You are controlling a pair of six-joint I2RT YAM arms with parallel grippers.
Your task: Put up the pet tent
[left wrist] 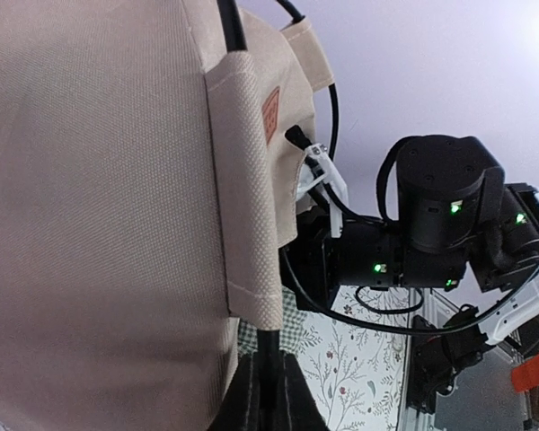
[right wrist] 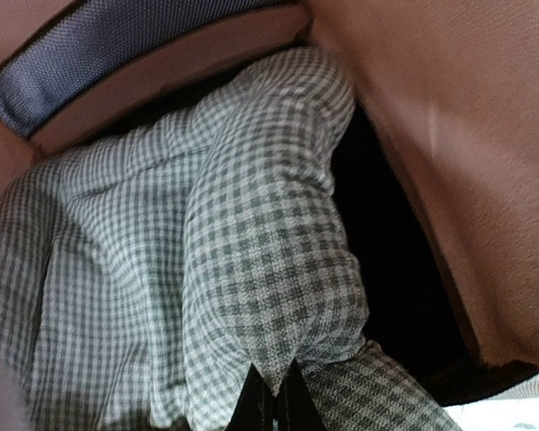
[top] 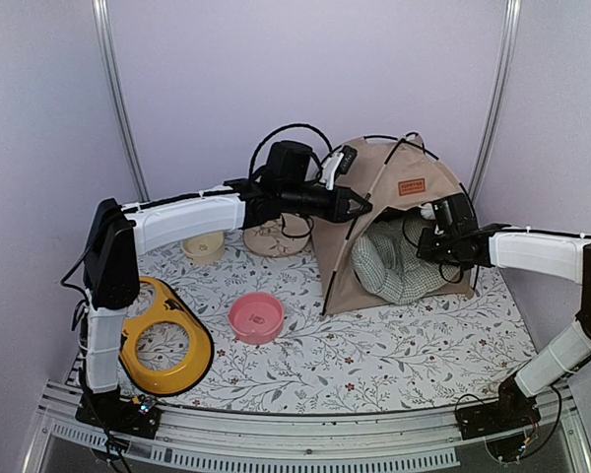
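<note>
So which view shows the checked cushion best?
Right wrist: the cushion fills the frame, its fold pinched in the right gripper. Top external shows it small inside the tent; left wrist only a sliver.

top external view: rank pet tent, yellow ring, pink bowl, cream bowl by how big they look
1. pet tent
2. yellow ring
3. pink bowl
4. cream bowl, partly hidden and farther back, so its true size is unsure

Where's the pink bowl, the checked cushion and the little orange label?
pink bowl (top: pixel 255 315): top view, its bare inside.
checked cushion (right wrist: pixel 269 251): right wrist view, its bulging middle.
orange label (top: pixel 411 185): top view, its centre.
</note>
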